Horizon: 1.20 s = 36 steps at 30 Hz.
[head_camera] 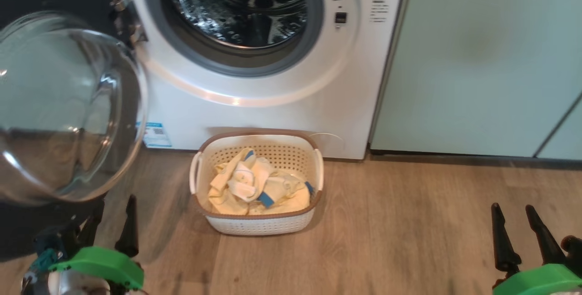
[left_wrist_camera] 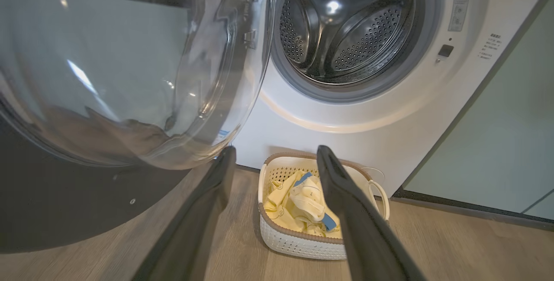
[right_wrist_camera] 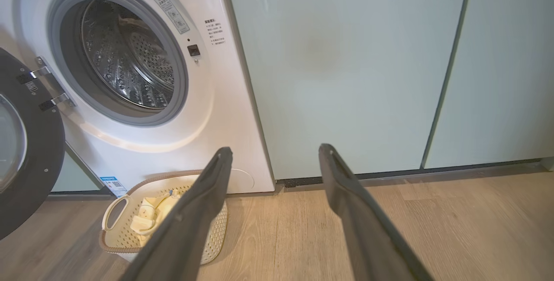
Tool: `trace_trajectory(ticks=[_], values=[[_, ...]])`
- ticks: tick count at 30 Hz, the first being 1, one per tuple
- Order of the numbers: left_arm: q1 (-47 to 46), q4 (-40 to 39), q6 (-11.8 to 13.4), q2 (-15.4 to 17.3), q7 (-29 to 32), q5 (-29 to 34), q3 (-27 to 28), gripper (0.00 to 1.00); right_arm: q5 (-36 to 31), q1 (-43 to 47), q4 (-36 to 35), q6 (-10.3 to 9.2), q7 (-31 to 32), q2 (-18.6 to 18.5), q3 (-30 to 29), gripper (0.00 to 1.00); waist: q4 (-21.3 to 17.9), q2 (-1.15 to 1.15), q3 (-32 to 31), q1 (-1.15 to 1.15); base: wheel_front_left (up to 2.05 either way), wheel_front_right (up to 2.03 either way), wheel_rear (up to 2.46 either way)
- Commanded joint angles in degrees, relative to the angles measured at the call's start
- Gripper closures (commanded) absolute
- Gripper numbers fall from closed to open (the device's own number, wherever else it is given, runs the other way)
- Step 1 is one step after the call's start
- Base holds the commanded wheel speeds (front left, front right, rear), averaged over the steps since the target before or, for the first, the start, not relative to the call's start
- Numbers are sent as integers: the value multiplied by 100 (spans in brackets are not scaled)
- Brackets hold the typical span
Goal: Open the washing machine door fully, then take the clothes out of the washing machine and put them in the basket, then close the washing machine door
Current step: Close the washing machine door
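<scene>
- Head view: the left hand sits at the near left, its two dark fingers spread with nothing between them.
- In the left wrist view the left hand is equally wide and points toward the basket.
- The right hand is at the near right, over bare wooden floor. Its fingers are also spread and empty, well apart from everything else.
- From the right wrist, the right hand faces the pale green cabinets.
- The door stands just beyond the left hand. It hangs wide open on its hinge at the washer's left, and its glass bowl bulges toward the near side.
- The basket stands on the floor, between the two hands and farther off, close against the washer's front below the drum mouth.
- The clothes lie heaped inside the basket, cream-yellow with blue trim showing.
- The washer is at the far side, and what can be seen of its steel drum is bare.
- The cabinets stand to the washer's right.
</scene>
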Motion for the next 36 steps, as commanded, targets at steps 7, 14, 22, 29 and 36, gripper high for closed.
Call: trace_trajectory(ticks=[7, 14, 22, 29, 36], values=[[-519, -36, -7, 72, -52, 80, 172, 0, -56, -186, -217, 20, -55, -54, 93, 0, 580, 0, 43, 0, 0, 0, 0], [-621, 39, -7, 65, -52, 108, 207, 0, -49, -227, -225, 20, -55, -39, 77, 0, 1116, 0, 86, 0, 0, 0, 0], [-635, 40, -7, 29, -52, 140, 300, 0, -65, -248, -244, 20, -55, -23, 69, 0, 1659, 0, 127, 0, 0, 0, 0], [-650, 10, -3, -84, -52, 233, 365, 0, -71, -257, -251, 20, -55, -41, 72, 0, 2123, 0, 129, 0, 0, 0, 0], [-664, 14, -4, -142, -52, 275, 433, 0, -69, -281, -240, 20, -55, -53, 89, 0, 2534, 0, 119, 0, 0, 0, 0]])
